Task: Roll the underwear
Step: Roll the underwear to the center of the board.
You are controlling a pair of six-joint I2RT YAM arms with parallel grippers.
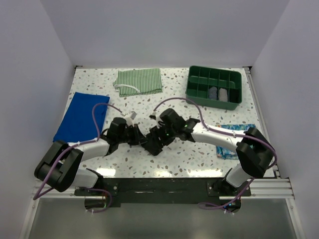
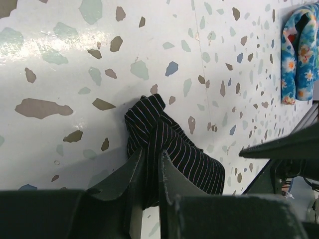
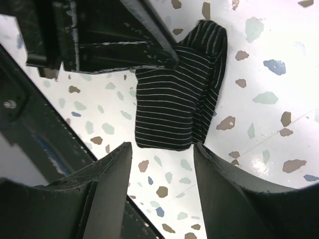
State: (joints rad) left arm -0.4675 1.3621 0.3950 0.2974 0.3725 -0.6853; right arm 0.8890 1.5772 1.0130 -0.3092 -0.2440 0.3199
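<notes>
Left hand (image 2: 151, 160) is clamped on one end of the underwear (image 3: 174, 99), a black, thin-striped bundle lying on the speckled worktop (image 1: 174, 94), roughly centre and towards the near edge. Right hand (image 3: 162, 149) hovers over the same bundle, fingers spread apart, holding nothing. Floral cloth (image 2: 299, 55) lies well apart at right.

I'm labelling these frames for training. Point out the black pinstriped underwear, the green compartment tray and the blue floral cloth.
Black pinstriped fabric underwear (image 3: 174, 99): right wrist view, middle of the folded bundle.
Green plastic compartment tray (image 1: 199, 79): top view, empty left compartments.
Blue floral-print cloth (image 2: 289, 69): left wrist view, its left fold.
</notes>
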